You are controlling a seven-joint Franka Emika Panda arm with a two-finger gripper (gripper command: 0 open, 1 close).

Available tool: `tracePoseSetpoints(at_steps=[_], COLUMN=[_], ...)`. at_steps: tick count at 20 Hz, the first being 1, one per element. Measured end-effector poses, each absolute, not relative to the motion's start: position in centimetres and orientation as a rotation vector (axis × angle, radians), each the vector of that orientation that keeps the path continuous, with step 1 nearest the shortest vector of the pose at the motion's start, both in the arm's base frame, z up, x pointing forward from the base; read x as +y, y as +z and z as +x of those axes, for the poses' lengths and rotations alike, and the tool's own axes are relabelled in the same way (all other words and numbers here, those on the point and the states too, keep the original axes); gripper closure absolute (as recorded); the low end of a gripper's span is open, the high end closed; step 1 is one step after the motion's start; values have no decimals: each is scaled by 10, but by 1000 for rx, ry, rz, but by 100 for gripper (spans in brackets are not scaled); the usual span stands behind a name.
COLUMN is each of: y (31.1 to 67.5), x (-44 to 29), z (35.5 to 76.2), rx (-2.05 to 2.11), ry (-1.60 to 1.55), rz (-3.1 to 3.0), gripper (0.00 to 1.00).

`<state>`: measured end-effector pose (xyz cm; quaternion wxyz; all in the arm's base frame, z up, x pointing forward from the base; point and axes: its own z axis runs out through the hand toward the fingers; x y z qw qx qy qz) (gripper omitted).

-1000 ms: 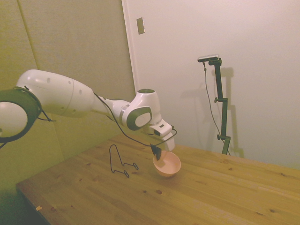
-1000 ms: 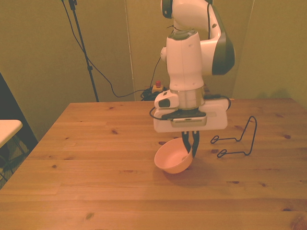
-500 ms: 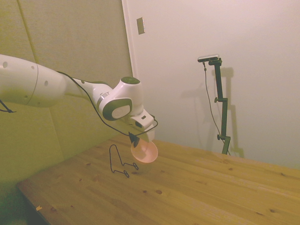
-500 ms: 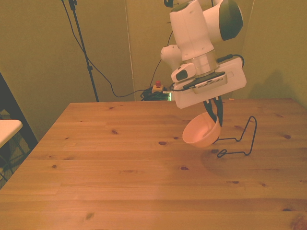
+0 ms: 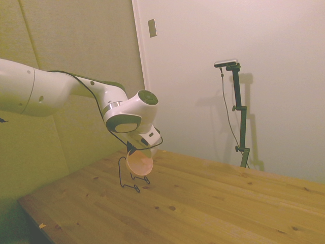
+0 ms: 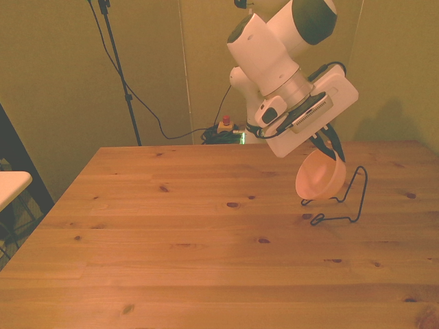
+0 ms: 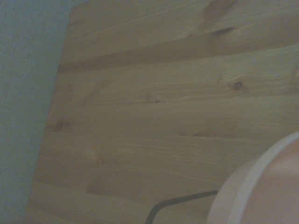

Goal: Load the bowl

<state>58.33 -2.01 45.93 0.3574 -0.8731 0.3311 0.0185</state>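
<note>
A plain pale salmon-pink bowl (image 6: 319, 176), smooth and unmarked. A thin black wire rack (image 6: 337, 201). A warm honey-brown wooden table (image 6: 171, 233), planked, with darker knots and grain lines. A glossy white robot arm (image 6: 274, 51) with dark grey joint caps.

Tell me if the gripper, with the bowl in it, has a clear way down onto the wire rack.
Probably yes. The gripper holds the bowl tilted, in the air just above the wire rack, and nothing else stands on the table near them.
</note>
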Motion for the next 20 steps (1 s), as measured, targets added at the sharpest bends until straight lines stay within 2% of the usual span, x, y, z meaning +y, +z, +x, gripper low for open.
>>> tracePoseSetpoints(at_steps=[10, 20], y=[422, 403], x=[-22, -16], z=[584, 582], rx=[717, 684], ry=[114, 137], rz=[-2123, -2081], gripper=[100, 100])
